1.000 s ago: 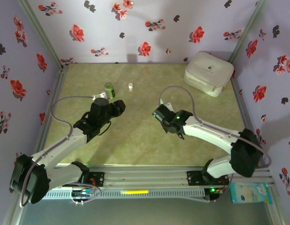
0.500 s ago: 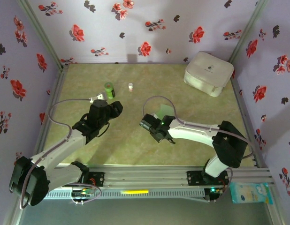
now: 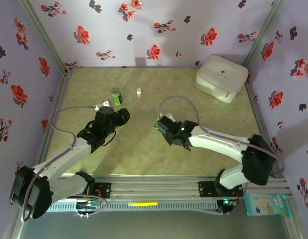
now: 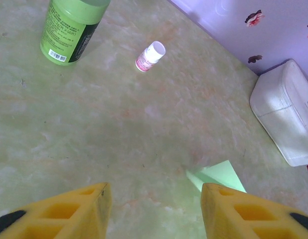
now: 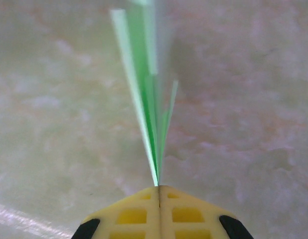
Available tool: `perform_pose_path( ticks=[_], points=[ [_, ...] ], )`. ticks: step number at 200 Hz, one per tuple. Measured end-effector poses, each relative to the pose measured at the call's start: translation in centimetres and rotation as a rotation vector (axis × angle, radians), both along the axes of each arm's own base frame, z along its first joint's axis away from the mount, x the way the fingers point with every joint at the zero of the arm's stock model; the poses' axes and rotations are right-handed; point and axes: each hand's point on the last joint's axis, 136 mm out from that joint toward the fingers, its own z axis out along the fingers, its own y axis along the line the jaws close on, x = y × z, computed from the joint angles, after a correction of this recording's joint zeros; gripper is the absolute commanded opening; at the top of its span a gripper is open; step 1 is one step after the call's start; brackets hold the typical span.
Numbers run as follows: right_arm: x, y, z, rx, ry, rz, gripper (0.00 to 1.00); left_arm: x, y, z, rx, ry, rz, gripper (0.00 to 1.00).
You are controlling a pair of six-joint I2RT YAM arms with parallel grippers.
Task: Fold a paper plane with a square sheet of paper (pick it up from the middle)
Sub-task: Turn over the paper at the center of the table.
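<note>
The square sheet of paper now stands folded as a slim pale green paper plane (image 5: pixel 149 94). In the right wrist view it is edge-on, rising from the tips of my right gripper (image 5: pixel 159 187), whose yellow fingers are pressed shut on its lower edge. The top view has that gripper (image 3: pixel 161 125) at mid-table. From the left wrist view, the plane's pointed, layered end (image 4: pixel 217 175) pokes out just beyond my right-hand fingertip (image 4: pixel 229 204). My left gripper (image 4: pixel 153 204) is open above the bare tabletop with nothing between its fingers, left of the plane (image 3: pixel 125 115).
A green bottle (image 3: pixel 116 95) and a small white bottle (image 3: pixel 138 92) stand behind the left gripper. A white rounded case (image 3: pixel 221 77) sits at the back right corner. Flowered walls close in the table on three sides.
The right arm swung left with the paper, then drew back slightly right and toward the back. The left arm barely shifted.
</note>
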Motion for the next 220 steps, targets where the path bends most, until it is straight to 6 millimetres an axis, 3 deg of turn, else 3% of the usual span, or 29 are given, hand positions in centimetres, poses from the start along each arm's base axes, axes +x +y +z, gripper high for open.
perform_pose_path(
  ticks=[20, 42, 90, 137, 168, 220],
  points=[
    [0.8, -2.3, 1.6, 0.028, -0.051, -0.064, 0.01, 0.0, 0.0, 0.0, -0.003, 0.002, 0.003, 0.51],
    [1.2, -3.2, 2.2, 0.015, -0.084, -0.090, 0.01, 0.0, 0.1, 0.0, -0.005, 0.003, 0.005, 0.51],
    [2.0, -4.7, 0.7, -0.180, -0.077, -0.134, 0.01, -0.1, 0.1, -0.5, -0.010, 0.014, 0.011, 0.51],
    [0.1, -0.7, -2.5, -0.269, -0.009, 0.032, 0.02, -0.3, 0.2, -0.8, -0.011, 0.023, 0.014, 0.51],
    [-1.9, 2.4, -4.4, -0.221, 0.069, 0.147, 0.05, -0.3, 0.2, -0.7, -0.013, 0.020, 0.015, 0.51],
    [-3.6, 5.4, -5.7, -0.089, 0.177, 0.216, 0.09, -0.2, 0.4, -0.8, -0.013, 0.022, 0.019, 0.52]
  ],
)
